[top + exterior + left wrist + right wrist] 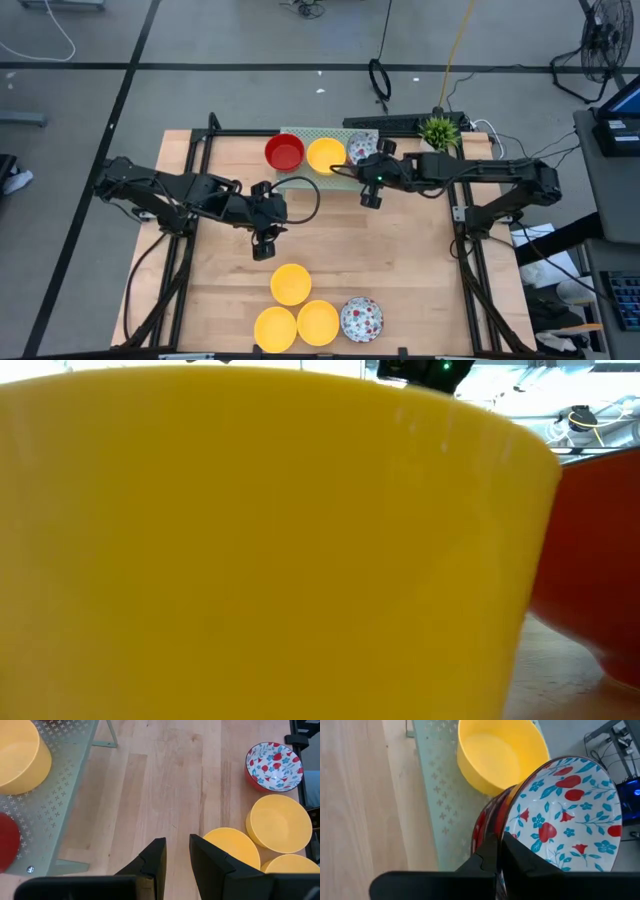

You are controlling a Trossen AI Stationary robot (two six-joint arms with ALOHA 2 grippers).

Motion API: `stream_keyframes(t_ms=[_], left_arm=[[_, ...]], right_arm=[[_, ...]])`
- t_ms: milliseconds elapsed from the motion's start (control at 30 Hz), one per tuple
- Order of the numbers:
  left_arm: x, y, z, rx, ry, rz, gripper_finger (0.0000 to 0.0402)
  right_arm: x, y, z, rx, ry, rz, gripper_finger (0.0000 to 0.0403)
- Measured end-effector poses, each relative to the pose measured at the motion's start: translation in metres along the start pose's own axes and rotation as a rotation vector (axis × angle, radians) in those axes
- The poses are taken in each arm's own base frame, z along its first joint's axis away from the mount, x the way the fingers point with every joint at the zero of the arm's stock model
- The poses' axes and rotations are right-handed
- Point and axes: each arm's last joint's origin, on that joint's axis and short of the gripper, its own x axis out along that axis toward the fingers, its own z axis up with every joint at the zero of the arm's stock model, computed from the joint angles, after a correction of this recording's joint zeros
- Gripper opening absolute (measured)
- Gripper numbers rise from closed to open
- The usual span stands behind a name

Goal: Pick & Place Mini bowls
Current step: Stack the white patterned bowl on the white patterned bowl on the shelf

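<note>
The right pincer (pixel 496 851) is clamped on the rim of a floral bowl (pixel 565 815), one finger inside and one outside, holding it tilted above the pale green mesh rack (pixel 440 795). In the high view this bowl (pixel 360 148) sits at the rack's 3 o'clock end, with a yellow bowl (pixel 326 155) just beside it toward 9 o'clock and a red bowl (pixel 284 152) beyond that. The move in hand looks like the set-down: the free patch of rack lies directly under the tilted bowl, so the bowl needs levelling and lowering without knocking the yellow neighbour. Whether its base already touches the mesh I cannot tell, since the wrist view hides the underside.

The left pincer (pixel 264 243) hangs over bare wood near the middle of the surface (pixel 420 260), its fingers (pixel 152 865) slightly apart and gripping nothing. The bowls not yet carried lie toward 6 o'clock from it: three yellow bowls (pixel 291 283) clustered together and a second floral bowl (pixel 361 319) at the cluster's 3 o'clock side. The left arm is clearly the nearer one to that group, and the closest yellow bowl lies just beyond its fingertips. Being round, the bowls offer no long axis, so any rim approach serves.
</note>
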Motion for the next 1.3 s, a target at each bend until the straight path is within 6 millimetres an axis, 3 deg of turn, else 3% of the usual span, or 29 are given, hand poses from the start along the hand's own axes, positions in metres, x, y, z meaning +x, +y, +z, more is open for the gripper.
stream_keyframes(t_ms=[433, 700, 867, 1033, 1167, 1300], left_arm=[[0.0, 0.0, 0.0, 0.018, 0.0, 0.0, 0.0088], [0.0, 0.0, 0.0, 0.018, 0.0, 0.0, 0.0088], [0.0, 0.0, 0.0, 0.018, 0.001, 0.0, 0.0088], [0.0, 0.0, 0.0, 0.018, 0.001, 0.0, 0.0088], [0.0, 0.0, 0.0, 0.013, 0.001, 0.0, 0.0088], [0.0, 0.0, 0.0, 0.012, 0.001, 0.0, 0.0088]], right_arm=[[-0.004, -0.002, -0.002, 0.006, 0.002, -0.001, 0.0019], [-0.01, -0.005, -0.001, 0.006, -0.028, -0.006, 0.0092], [-0.028, -0.013, 0.001, 0.03, -0.104, -0.013, 0.0136], [-0.055, -0.024, -0.002, 0.105, -0.202, -0.01, 0.015], [-0.075, -0.015, -0.004, 0.152, -0.271, 0.193, 0.0143], [-0.092, 0.019, -0.004, 0.163, -0.272, 0.49, 0.014]])
